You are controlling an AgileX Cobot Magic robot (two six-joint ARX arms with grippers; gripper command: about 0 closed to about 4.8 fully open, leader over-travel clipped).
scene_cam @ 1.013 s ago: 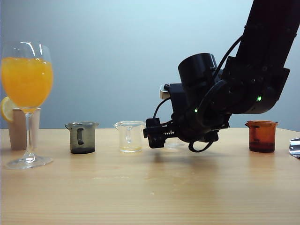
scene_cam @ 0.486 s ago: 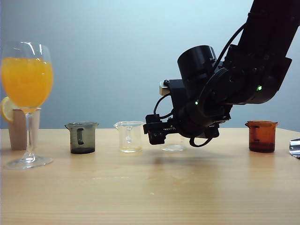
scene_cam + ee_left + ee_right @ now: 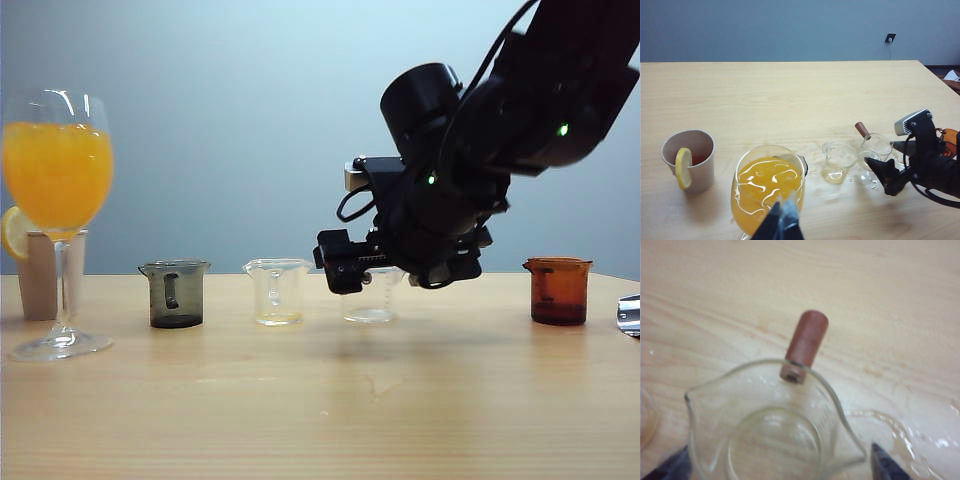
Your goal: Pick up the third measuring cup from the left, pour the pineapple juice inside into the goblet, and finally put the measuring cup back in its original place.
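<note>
**Right claw hanging wide open over the third cup**

No brand names or readable writing anywhere. The only markings are faint graduation lines on the third measuring cup [image 3: 371,300], too small to read.

Going left to right along the table [image 3: 320,400]: a paper cup [image 3: 690,159] with a lemon slice [image 3: 683,167] on its rim, then the goblet [image 3: 58,190] full of orange drink. Next comes the smoky grey cup [image 3: 176,293], then a clear cup [image 3: 277,291] with a thin yellowish layer at the bottom. The third measuring cup sits on the wood right after that, looks empty from above, with a stubby brown handle [image 3: 805,345] sticking off its rim. An amber cup [image 3: 558,290] stands far right, plus something shiny cut off at the edge.

The right gripper [image 3: 345,265] hovers just above and in front of the third cup, fingers spread wide on either side, not touching it, holding nothing. It partly blocks the cup from the side.

The left gripper [image 3: 782,225] pokes in by the goblet with its tips together, gripping nothing I can see.
</note>
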